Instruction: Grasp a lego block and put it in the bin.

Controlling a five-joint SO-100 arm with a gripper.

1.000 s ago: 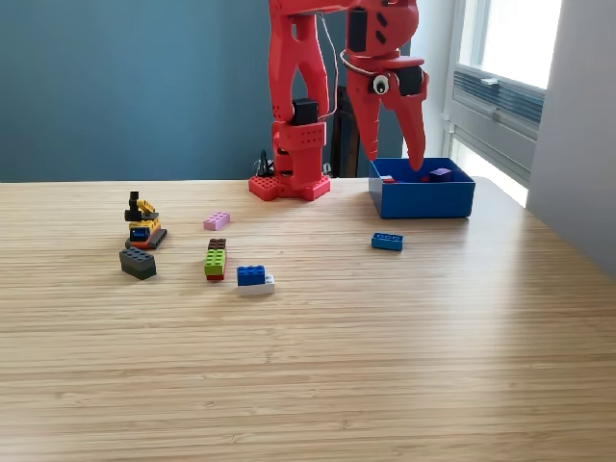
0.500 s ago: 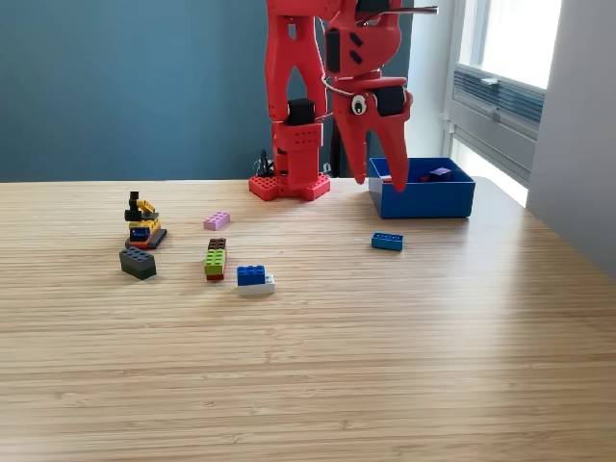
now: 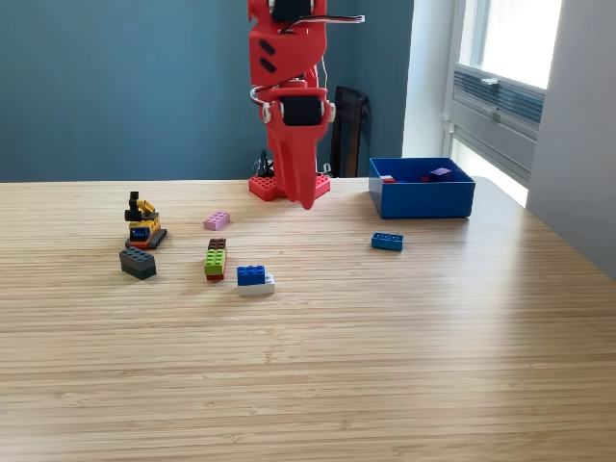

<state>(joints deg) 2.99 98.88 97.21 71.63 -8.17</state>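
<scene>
Open tabletop, scattered blocks

Bare table (image 3: 385, 366) in front — blocks cluster at the exterior view's left; bin (image 3: 423, 197) stands far right.

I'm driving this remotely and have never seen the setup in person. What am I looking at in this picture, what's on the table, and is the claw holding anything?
There is one current picture, from a fixed camera facing the table. The red machine is a small robot arm; its gripper points down, above the table, and seems to hold nothing, though whether it is open or shut cannot be told from this angle. On the view's right sits the blue bin with a few small pieces inside. Loose on the wooden table: a blue block near the bin, a blue-on-white block, a green stack, a pink block, a dark grey block and a small yellow-and-black build.
</scene>
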